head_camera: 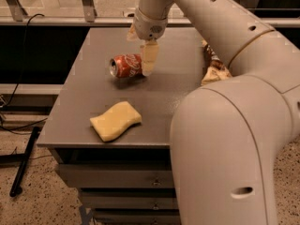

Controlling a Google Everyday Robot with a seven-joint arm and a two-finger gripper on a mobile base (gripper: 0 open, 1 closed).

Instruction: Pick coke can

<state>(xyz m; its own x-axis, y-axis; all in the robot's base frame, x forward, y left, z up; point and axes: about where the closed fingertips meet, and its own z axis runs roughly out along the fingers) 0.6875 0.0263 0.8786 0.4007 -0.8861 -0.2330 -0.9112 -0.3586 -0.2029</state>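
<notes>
The coke can [125, 65] is red with white script and lies on its side on the grey table [168, 93], silver top pointing left. My gripper [142, 50] hangs just above and to the right of it, jaws apart. One pale finger [149, 57] stands in front of the can's right end and covers it. The other finger is mostly hidden behind the wrist. The can rests on the table and is not clamped.
A yellow sponge [116, 121] lies near the table's front edge. A brown chip bag [213, 67] lies at the right, partly hidden by my arm [234, 139], which fills the right side. Drawers sit below the tabletop. A rail runs behind the table.
</notes>
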